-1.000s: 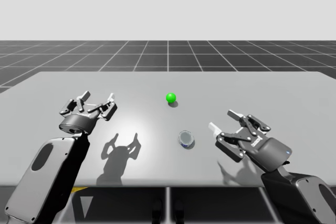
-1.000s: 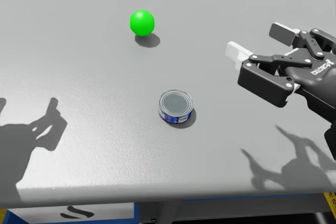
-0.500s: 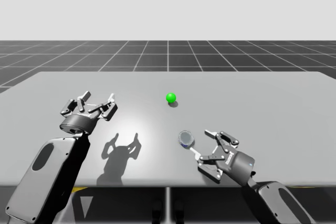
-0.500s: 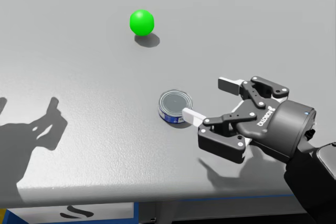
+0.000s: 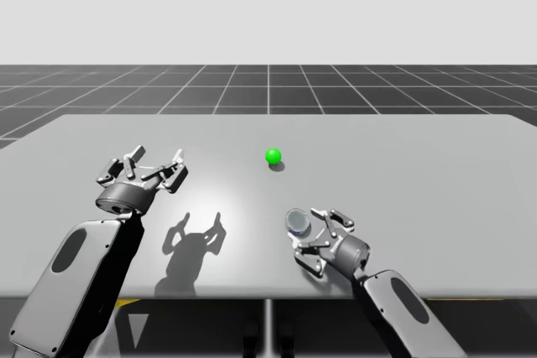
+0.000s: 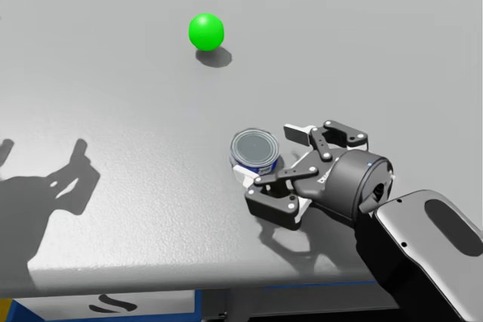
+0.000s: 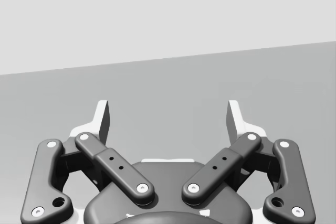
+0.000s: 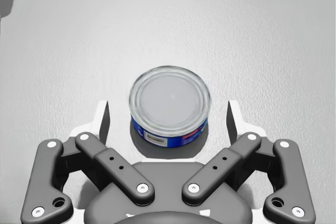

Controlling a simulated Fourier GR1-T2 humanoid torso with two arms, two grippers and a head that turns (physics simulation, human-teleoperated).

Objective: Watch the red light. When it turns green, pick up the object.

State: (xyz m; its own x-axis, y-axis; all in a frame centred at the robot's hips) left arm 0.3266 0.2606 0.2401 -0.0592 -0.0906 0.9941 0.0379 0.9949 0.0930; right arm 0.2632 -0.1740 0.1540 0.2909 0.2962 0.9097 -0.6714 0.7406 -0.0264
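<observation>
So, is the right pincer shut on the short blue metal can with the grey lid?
No, the short blue metal can sits between the open fingers of the right pincer, with a gap on each side.

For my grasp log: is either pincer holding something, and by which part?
Nothing is held. The blue can stands between the open fingers of the right pincer, untouched; the left pincer is open.

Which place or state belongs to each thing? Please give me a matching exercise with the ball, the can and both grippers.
1 green ball
2 blue can
3 left gripper
4 right gripper

a open above the bare table
b inside an open gripper
c open around the can
d alone, beyond the can

Pairs: 1-d, 2-b, 3-a, 4-c
</observation>
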